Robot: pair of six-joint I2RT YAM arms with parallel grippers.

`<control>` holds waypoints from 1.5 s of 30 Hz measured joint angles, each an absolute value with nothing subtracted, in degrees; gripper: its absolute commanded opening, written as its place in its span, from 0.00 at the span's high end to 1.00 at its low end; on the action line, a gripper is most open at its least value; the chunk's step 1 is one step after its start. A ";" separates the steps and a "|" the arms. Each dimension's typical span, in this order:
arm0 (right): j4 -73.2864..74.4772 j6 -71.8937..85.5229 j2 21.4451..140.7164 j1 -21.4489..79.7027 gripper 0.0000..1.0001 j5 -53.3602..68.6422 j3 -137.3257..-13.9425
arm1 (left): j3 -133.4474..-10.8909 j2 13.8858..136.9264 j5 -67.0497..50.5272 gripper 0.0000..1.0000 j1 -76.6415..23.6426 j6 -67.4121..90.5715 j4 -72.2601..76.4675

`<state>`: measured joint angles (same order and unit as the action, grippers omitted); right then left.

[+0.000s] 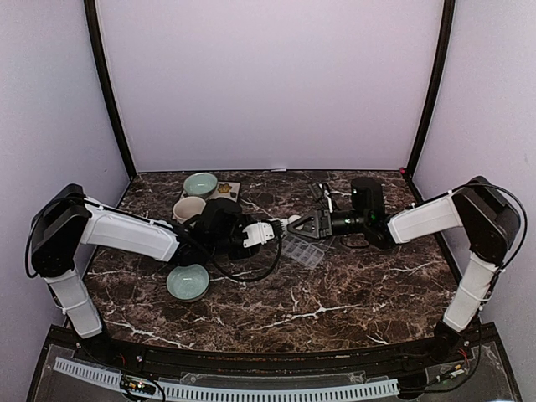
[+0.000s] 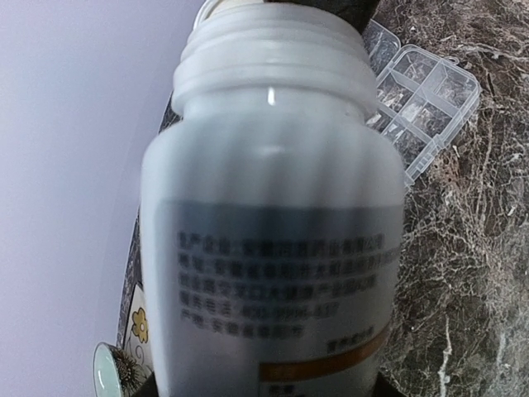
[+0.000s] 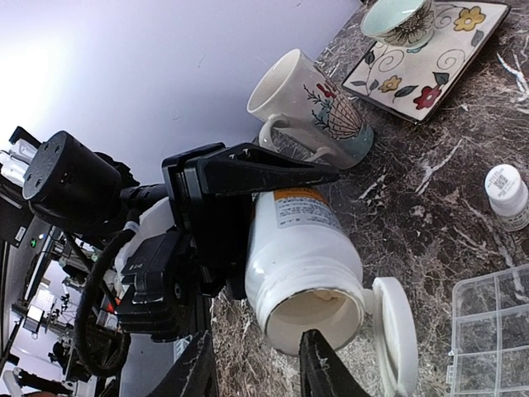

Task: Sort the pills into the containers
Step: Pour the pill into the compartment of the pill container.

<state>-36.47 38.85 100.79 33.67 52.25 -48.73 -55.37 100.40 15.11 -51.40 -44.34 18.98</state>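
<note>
White bottle [image 2: 273,207], blurred Chinese print on label, pinched by left tool [image 1: 265,233]; right tool [image 3: 258,364] spread.

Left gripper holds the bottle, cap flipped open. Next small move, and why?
Probably shift the left gripper so the bottle mouth comes over the organiser box: the cap hangs open, the mouth lies short of the box, and the open right gripper holds nothing.

Mug [image 3: 307,103] nr floral plate [image 3: 442,70]; green bowl [image 3: 397,18] adj.
</note>
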 measured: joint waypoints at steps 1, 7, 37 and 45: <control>-36.18 38.74 100.71 33.63 0.63 52.16 -48.73 | -55.37 100.49 15.35 1.00 -51.40 -44.38 19.09; -35.00 37.85 100.47 33.21 0.62 51.59 -48.73 | -55.37 100.62 16.49 1.00 -51.40 -44.58 20.08; -28.56 34.28 94.72 32.03 0.61 48.29 -46.44 | -55.99 103.96 23.68 1.00 -53.49 -50.72 28.60; -25.45 32.23 93.01 31.66 0.61 44.69 -46.41 | -55.72 105.27 26.06 1.00 -54.24 -53.47 31.83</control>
<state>-25.45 32.23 93.01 31.66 44.69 -46.41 -55.72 105.27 26.06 -54.24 -53.47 31.83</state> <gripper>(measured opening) 0.392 0.503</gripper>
